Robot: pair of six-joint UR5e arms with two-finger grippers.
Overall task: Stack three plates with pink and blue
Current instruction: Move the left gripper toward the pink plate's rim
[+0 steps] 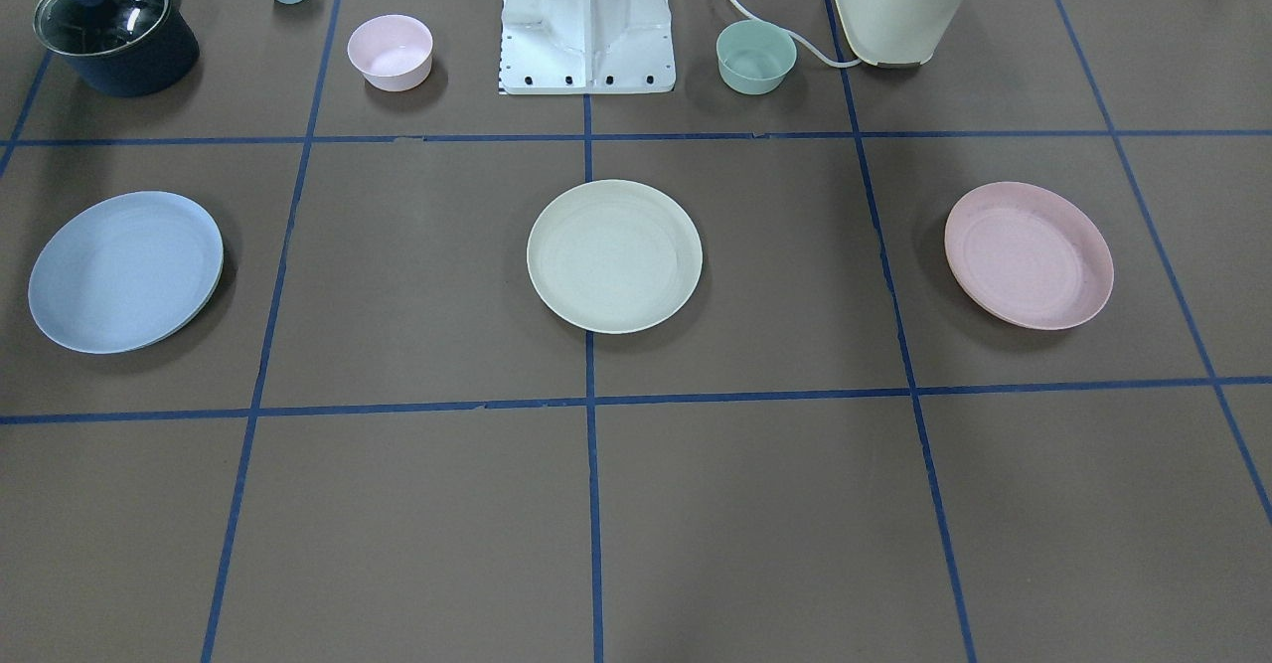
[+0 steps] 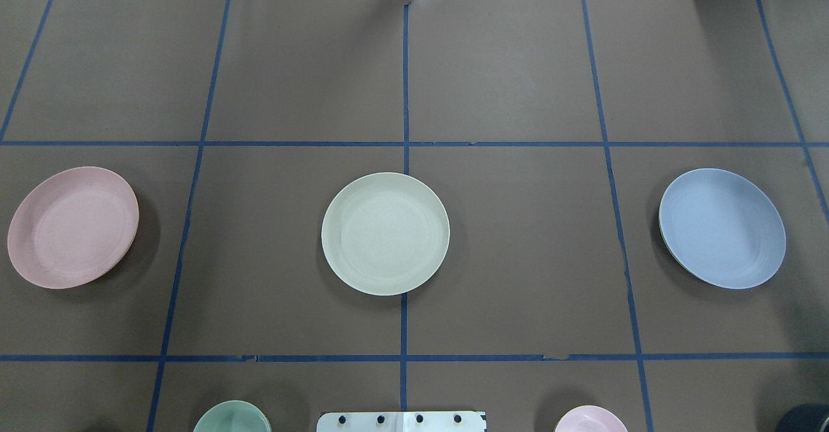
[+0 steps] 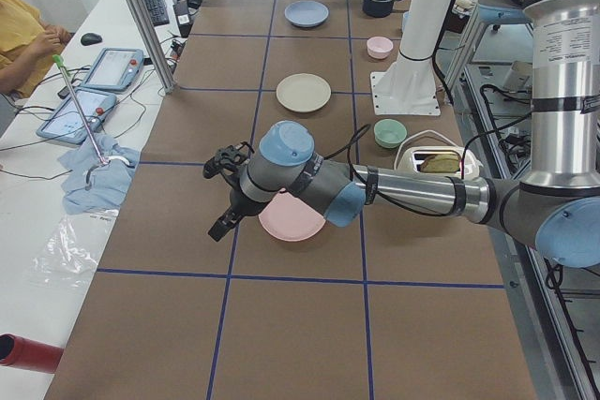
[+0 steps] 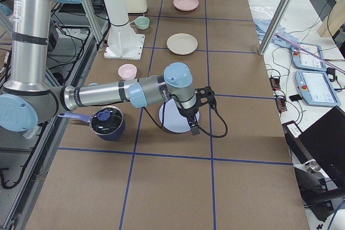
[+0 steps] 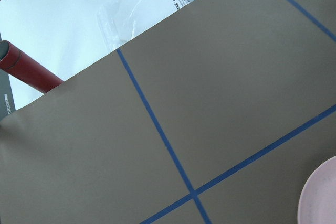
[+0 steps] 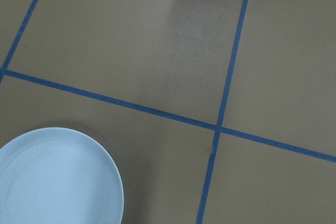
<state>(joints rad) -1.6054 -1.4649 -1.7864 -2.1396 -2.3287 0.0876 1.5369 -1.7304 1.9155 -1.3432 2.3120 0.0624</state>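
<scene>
I see the three plates lying flat in one row across the tabletop (image 2: 518, 257), well apart from each other: the pink plate (image 2: 72, 227) out on my left side, the cream plate (image 2: 385, 233) in the middle on a blue tape line, and the blue plate (image 2: 722, 228) out on my right. None is stacked on another. The left claw (image 3: 222, 224) hangs above the tabletop near the pink plate, pointing down; the right claw (image 4: 193, 127) hangs likewise near the blue plate. Both claws show only in the side views, so I cannot tell how their jaws stand. Near the base sit a pink bowl (image 1: 390, 52) and a green bowl (image 1: 756, 57)
</scene>
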